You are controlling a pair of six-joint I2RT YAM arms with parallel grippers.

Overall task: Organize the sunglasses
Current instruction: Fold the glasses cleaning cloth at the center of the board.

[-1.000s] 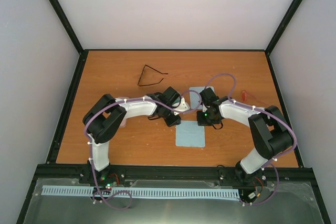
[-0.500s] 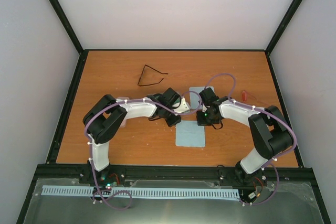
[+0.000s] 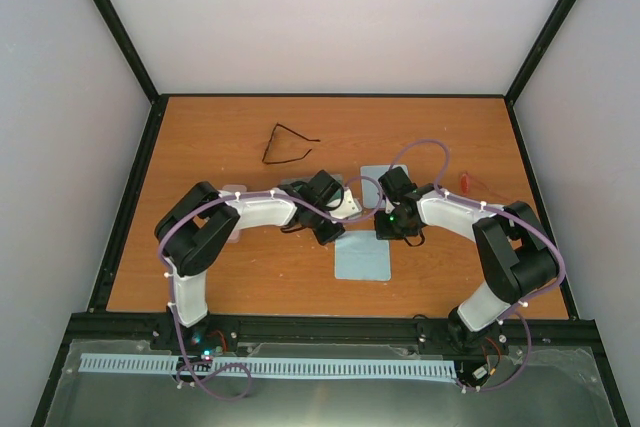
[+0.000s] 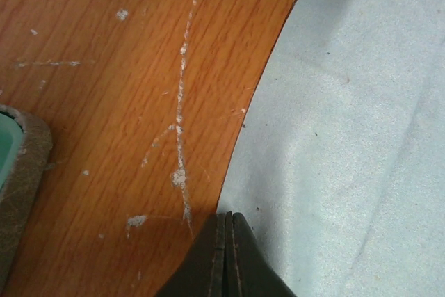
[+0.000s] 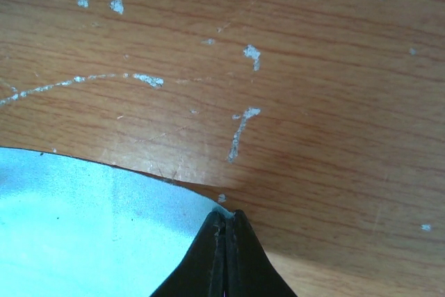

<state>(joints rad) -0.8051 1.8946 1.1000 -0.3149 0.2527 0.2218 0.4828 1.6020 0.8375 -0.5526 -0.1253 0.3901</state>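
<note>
Left gripper (image 4: 226, 222) and right gripper (image 5: 226, 219) closed, maybe pinching; two cloths (image 3: 362, 259) (image 3: 372, 173), one sunglasses (image 3: 286, 147).

The overhead view is bright and evenly lit from above; the arms throw only faint, soft shadows on the orange-brown wooden surface (image 3: 200, 147); the thin dark-framed sunglasses (image 3: 285, 145) show as a crisp outline; both wrist views render the wood grain sharply; the pale blue fabric cloth (image 4: 348, 137) looks greyish and shaded along its edge in the left wrist view; the cloth (image 5: 90, 234) in the right wrist view glares bright cyan.
</note>
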